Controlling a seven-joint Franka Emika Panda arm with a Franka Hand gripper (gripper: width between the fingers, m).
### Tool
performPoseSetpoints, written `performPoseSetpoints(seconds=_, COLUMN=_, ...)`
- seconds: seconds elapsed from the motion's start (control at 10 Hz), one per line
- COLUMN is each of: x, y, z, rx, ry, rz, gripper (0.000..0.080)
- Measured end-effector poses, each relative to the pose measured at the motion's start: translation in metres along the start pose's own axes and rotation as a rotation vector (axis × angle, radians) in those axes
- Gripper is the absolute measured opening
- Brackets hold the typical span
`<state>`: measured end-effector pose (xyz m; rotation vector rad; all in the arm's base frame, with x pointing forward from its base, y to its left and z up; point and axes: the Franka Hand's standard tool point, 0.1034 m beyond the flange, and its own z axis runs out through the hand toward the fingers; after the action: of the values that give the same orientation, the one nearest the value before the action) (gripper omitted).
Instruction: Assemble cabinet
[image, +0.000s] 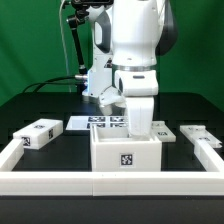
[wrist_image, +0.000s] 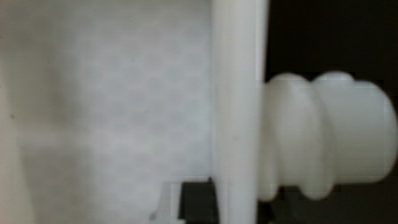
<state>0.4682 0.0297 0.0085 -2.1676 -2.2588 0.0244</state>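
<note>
The cabinet (image: 127, 152), a large white box with a square tag on its front, stands at the front centre of the black table. My gripper (image: 136, 127) is lowered straight onto the box's top rear edge, and its fingertips are hidden behind the box. The wrist view is blurred and very close. It shows a broad white face (wrist_image: 98, 100), a thin white wall edge (wrist_image: 237, 100) running through the middle, and a ribbed white knob (wrist_image: 329, 130) beside it. A dark patch sits against the wall. My fingers do not show clearly, but they are nearly closed, most likely on something.
A tagged white block (image: 38, 133) lies at the exterior view's left. The marker board (image: 92, 123) lies behind the cabinet. Another white piece (image: 193, 132) lies at the right. A long white border rail (image: 60, 183) runs along the front and up both sides.
</note>
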Motion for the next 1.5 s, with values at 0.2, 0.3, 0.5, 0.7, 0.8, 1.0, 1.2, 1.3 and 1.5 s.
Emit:
performPoseSetpoints(seconds=0.2, x=0.02, y=0.011, z=0.0, rx=-0.004, ry=0.009, rz=-0.005, gripper=0.0035)
performPoseSetpoints(seconds=0.3, x=0.03, y=0.017, z=-0.001, rx=0.005, ry=0.009, rz=0.0, gripper=0.0035)
performPoseSetpoints(seconds=0.5, x=0.053, y=0.039, z=-0.002, rx=0.004, ry=0.016, rz=-0.006, gripper=0.0035)
performPoseSetpoints(seconds=0.7, x=0.066, y=0.053, z=-0.002, rx=-0.002, ry=0.018, rz=0.021, gripper=0.0035)
performPoseSetpoints(seconds=0.8, x=0.07, y=0.055, z=-0.003, rx=0.005, ry=0.014, rz=0.045, gripper=0.0035)
performPoseSetpoints(seconds=1.0, x=0.081, y=0.056, z=-0.004, rx=0.005, ry=0.011, rz=0.093, gripper=0.0035)
performPoseSetpoints(seconds=1.2, x=0.085, y=0.055, z=-0.004, rx=0.004, ry=0.011, rz=0.11, gripper=0.0035)
performPoseSetpoints(seconds=1.3, x=0.085, y=0.055, z=-0.004, rx=0.004, ry=0.011, rz=0.11, gripper=0.0035)
performPoseSetpoints(seconds=1.5, x=0.084, y=0.055, z=-0.004, rx=0.004, ry=0.011, rz=0.11, gripper=0.0302)
